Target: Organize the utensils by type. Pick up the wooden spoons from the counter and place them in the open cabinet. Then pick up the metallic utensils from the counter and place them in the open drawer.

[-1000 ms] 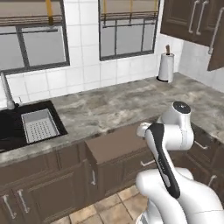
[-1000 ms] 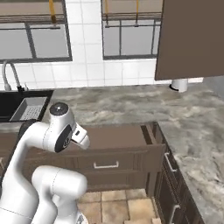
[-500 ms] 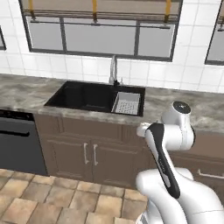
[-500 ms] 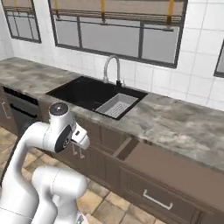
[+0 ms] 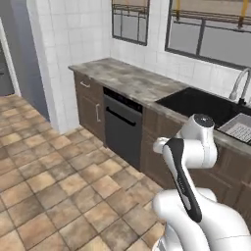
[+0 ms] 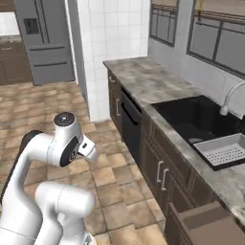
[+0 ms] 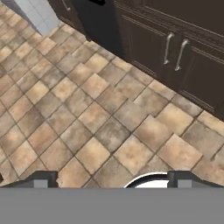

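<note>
Along the counter [image 5: 125, 78], from its end by the tiled wall to the sink [image 6: 191, 117], I see bare stone and no spoons, so the base seems to be searching. The open drawer [image 6: 206, 225] juts out just past the sink's near edge, ready to receive metal. The gripper [image 7: 111, 179] hangs over floor tiles, jaws spread wide, carrying nothing.

Both base views look forward and down from behind the arm, left and right, sharing the counter [image 5: 128, 78] and black sink [image 6: 198, 119]. The hand view faces down, near the tiled floor [image 7: 87, 113].
</note>
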### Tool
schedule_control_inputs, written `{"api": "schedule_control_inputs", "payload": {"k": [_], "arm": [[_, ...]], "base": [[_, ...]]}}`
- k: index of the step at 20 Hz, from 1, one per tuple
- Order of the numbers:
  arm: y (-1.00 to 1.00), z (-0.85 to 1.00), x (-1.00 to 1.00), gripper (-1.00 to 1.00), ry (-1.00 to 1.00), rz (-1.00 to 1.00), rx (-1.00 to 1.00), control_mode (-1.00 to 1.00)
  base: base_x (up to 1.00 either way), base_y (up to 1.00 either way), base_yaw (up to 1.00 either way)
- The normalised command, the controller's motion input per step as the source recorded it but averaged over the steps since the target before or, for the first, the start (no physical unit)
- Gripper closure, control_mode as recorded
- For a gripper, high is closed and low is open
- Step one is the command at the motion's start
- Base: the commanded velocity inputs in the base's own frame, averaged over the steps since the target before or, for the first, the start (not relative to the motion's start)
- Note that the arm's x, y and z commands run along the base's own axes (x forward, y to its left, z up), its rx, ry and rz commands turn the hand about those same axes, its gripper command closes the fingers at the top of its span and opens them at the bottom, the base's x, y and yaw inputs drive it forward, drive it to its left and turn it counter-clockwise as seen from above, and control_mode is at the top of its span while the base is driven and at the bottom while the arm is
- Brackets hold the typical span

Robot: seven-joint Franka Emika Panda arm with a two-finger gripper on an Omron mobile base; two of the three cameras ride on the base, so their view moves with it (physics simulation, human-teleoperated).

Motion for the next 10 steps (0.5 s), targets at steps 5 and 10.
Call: {"api": "schedule_control_inputs", "payload": {"k": [5, 10], "arm": [[0.0, 0.0, 0.0, -1.0, 0.0, 0.0, 0.0, 1.0], [0.0, 0.0, 0.0, -1.0, 0.0, 0.0, 0.0, 1.0]], "base": [[0.25, -0.07, 0.98], [0.87, -0.08, 0.26]]}}
